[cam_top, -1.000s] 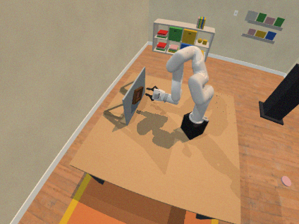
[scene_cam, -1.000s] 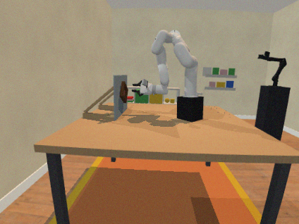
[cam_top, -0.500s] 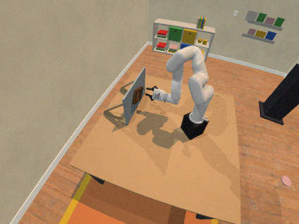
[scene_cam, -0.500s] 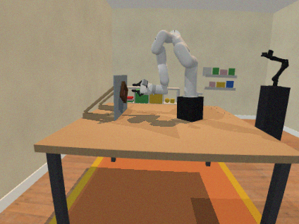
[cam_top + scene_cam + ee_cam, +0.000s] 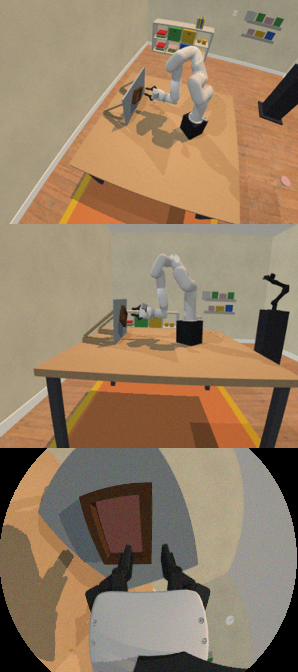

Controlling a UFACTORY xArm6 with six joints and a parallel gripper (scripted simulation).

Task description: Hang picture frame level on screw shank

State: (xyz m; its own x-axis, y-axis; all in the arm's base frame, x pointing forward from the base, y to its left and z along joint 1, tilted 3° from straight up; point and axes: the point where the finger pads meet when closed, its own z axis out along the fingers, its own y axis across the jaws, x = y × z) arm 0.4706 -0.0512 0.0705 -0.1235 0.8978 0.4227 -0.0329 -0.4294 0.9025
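Observation:
A brown picture frame (image 5: 137, 95) sits against the upright grey panel (image 5: 131, 107) at the table's far left. It also shows in the exterior view (image 5: 123, 315) and in the wrist view (image 5: 120, 524). The screw is hidden behind the frame. My gripper (image 5: 148, 92) points at the panel and stands a short way off the frame's face, as the side view (image 5: 134, 312) shows. In the wrist view the two black fingers stand apart with nothing between them, the left tip overlapping the frame's lower edge and the right one just right of the frame.
The arm's black base (image 5: 193, 127) stands mid-table to the right of the panel. The panel's wooden braces (image 5: 98, 330) run behind it toward the wall. A black pedestal with a camera arm (image 5: 272, 333) stands off the table to the right.

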